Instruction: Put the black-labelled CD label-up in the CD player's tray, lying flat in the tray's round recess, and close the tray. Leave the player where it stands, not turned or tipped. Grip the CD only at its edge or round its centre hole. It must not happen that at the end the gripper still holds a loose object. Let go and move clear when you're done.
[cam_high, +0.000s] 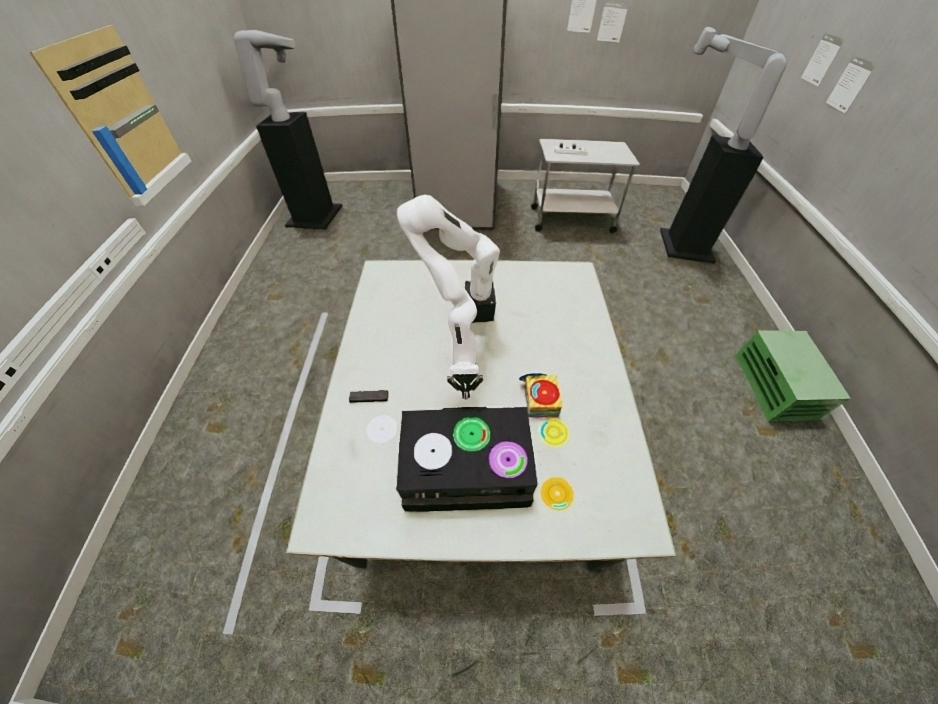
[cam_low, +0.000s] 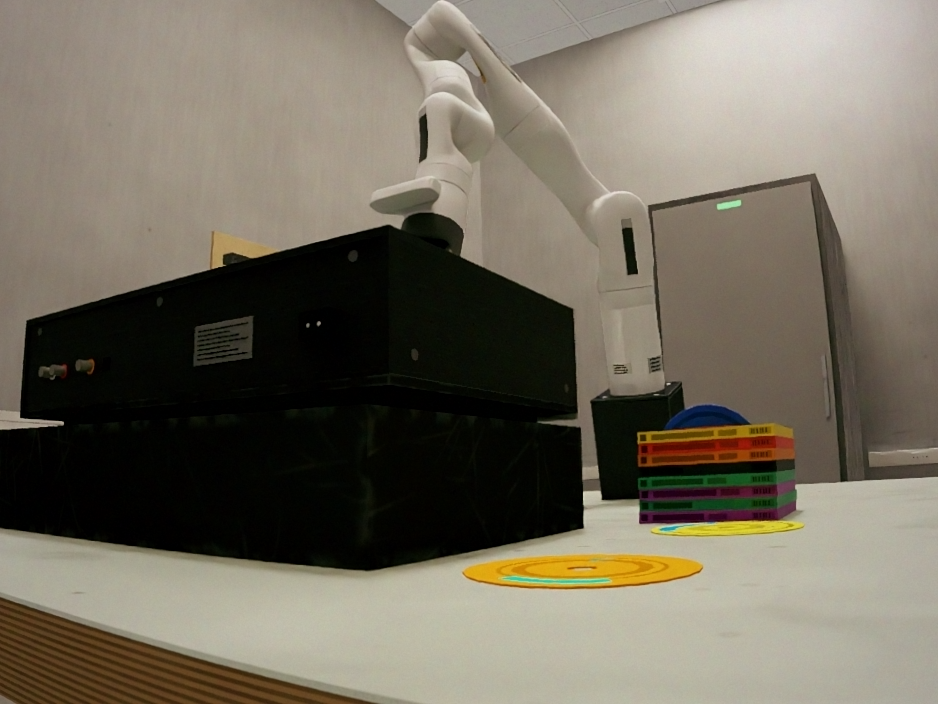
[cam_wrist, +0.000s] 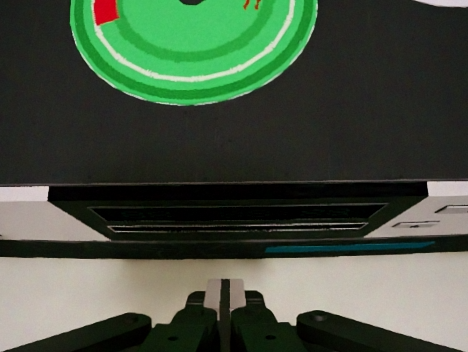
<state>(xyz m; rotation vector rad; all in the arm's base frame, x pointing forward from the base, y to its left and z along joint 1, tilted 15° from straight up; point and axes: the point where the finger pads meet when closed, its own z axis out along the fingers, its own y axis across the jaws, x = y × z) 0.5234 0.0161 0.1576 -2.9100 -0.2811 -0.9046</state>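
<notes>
Fingers (cam_high: 462, 391) closed, hidden in exterior view.

Soft, even light; the exterior view dimmer.

Three discs flat atop the player (cam_high: 466, 484) (cam_low: 212, 325) (cam_wrist: 225, 150), remote (cam_high: 368, 395) and one disc (cam_high: 381, 428) to its left in the top view, case stack (cam_high: 544, 401) (cam_low: 716, 484) to its right.

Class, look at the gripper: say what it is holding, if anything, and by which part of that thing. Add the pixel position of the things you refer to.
Nothing is held. The gripper (cam_high: 465, 395) (cam_wrist: 226, 303) is shut, its fingertips together with nothing between them.
</notes>
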